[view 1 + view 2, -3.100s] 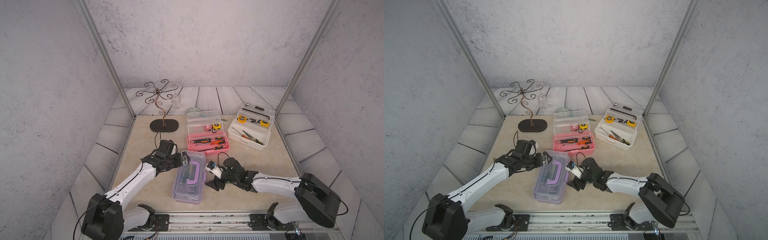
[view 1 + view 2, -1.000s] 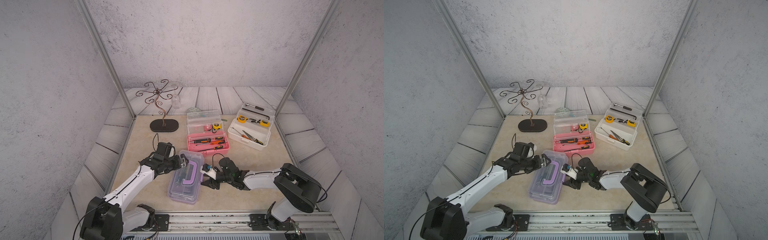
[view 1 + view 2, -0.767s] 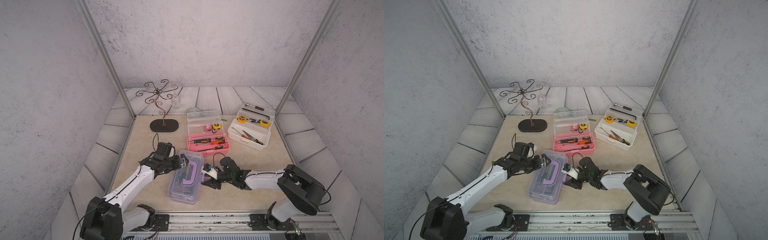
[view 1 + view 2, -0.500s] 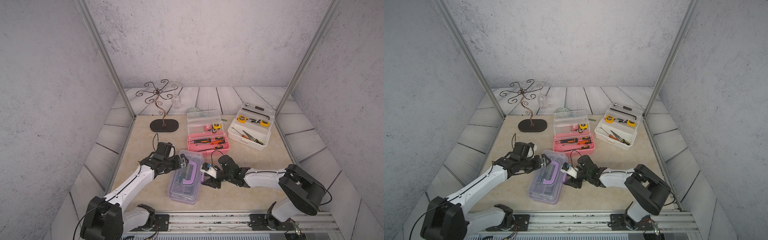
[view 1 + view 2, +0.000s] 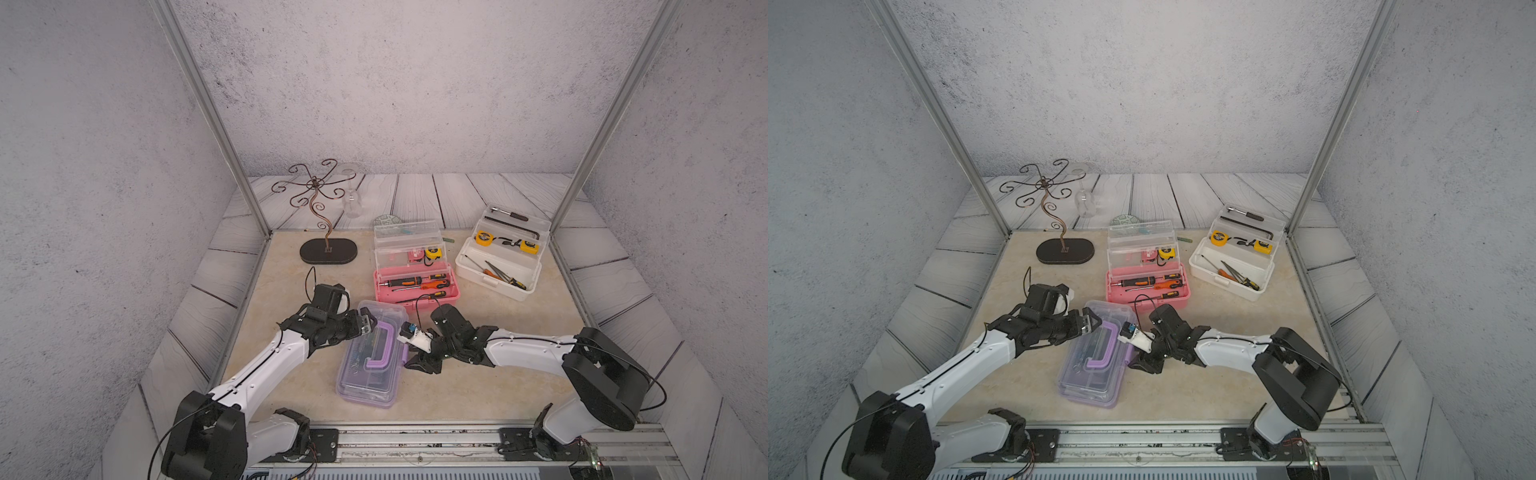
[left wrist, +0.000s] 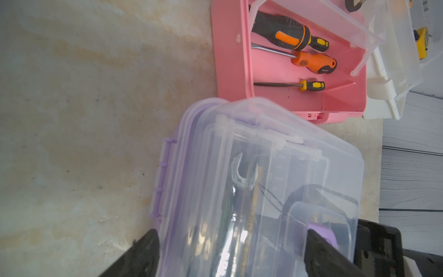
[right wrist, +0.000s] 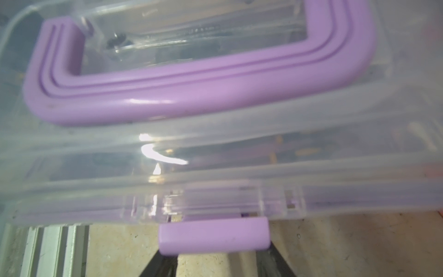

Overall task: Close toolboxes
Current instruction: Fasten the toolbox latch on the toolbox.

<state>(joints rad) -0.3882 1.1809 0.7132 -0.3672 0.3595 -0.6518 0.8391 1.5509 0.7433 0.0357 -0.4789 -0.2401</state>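
Right claw (image 5: pixel 420 365) at purple toolbox (image 5: pixel 365 384) latch (image 7: pixel 214 236), lid (image 6: pixel 275 153) down

Three toolboxes sit on the table (image 5: pixel 291 286): the pink toolbox (image 5: pixel 417 297) holding four screwdrivers (image 5: pixel 415 281), a purple toolbox (image 5: pixel 371 374) just in front of it and a white toolbox (image 5: pixel 496 282) beside it, with three yellow tape measures (image 5: pixel 484 237), one wire stand (image 5: pixel 328 251) and two robot arms (image 5: pixel 270 365) around it.

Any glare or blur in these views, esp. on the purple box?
Right wrist view: purple box too close, soft throughout, white glare patch on its lid; left wrist view: pink box sharp, reflection streaks on the lid; both top views: even light, soft shadows.
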